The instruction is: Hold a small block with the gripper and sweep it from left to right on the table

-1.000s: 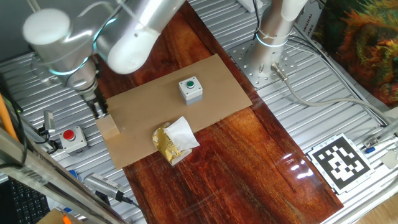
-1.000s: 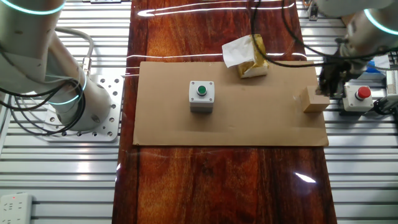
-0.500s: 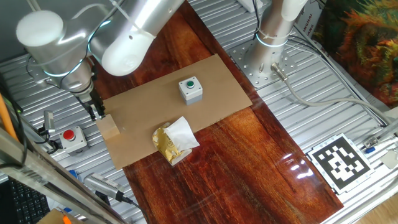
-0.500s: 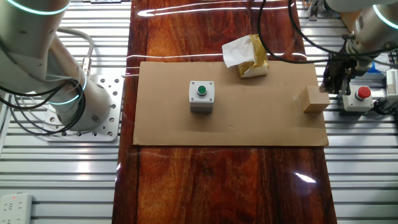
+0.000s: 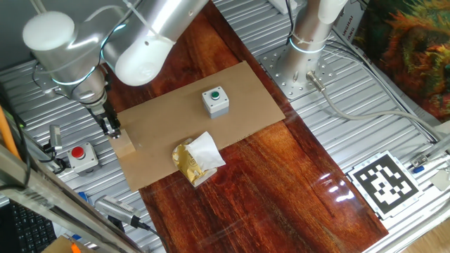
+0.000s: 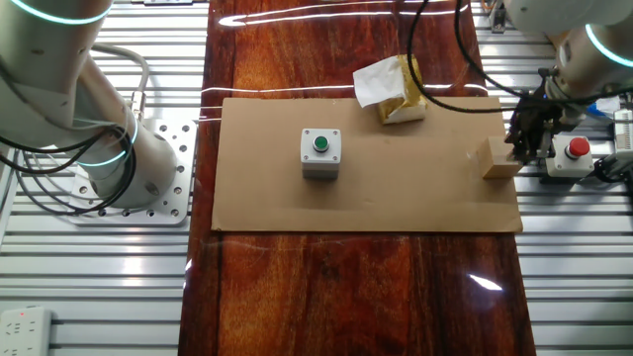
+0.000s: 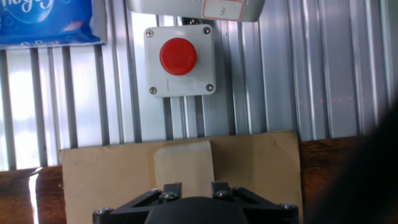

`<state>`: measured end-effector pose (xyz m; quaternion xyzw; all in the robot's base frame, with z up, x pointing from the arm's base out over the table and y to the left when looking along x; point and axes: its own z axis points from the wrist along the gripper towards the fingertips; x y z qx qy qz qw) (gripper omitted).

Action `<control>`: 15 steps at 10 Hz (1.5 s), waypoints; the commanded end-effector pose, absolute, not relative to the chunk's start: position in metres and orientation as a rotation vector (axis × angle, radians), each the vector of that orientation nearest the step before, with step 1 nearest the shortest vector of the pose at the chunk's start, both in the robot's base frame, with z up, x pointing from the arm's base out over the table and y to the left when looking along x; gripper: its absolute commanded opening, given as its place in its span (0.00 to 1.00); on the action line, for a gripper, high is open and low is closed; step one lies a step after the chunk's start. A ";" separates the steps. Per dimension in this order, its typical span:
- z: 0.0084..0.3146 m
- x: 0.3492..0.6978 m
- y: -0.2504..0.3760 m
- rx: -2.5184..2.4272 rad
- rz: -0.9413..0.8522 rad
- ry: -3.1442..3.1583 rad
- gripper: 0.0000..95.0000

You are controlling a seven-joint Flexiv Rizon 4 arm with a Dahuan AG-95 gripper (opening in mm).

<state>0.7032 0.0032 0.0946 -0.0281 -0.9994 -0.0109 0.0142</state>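
Note:
The small block (image 5: 124, 144) is a light-tan wooden cube at the left end of the cardboard sheet (image 5: 232, 91). It also shows in the other fixed view (image 6: 500, 158) and in the hand view (image 7: 184, 163). My gripper (image 5: 111, 127) hangs just beside and above the block's outer side, also seen in the other fixed view (image 6: 524, 146). Its black fingers (image 7: 171, 188) stand apart, with nothing between them. The block lies just ahead of the fingertips, not gripped. The glossy red-brown table (image 5: 281, 176) runs under the cardboard.
A grey box with a green button (image 5: 215, 100) stands mid-cardboard. A crumpled gold-and-white wrapper (image 5: 197, 159) lies at the cardboard's edge. A red-button box (image 5: 83, 156) sits on the ribbed metal close beside the gripper. An upright white-and-silver post (image 5: 309, 28) stands at the back.
The gripper drew slightly away from the block, then came back close to it. The block has not moved.

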 end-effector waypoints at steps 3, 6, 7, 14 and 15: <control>0.099 0.709 0.007 -0.088 -0.038 -3.108 0.60; 0.090 0.709 0.007 -0.086 -0.048 -3.109 0.60; 0.089 0.709 0.007 -0.086 -0.060 -3.108 0.60; 0.076 0.709 0.021 -0.117 -0.063 -3.103 0.80; 0.072 0.708 0.027 -0.123 -0.061 -3.101 0.80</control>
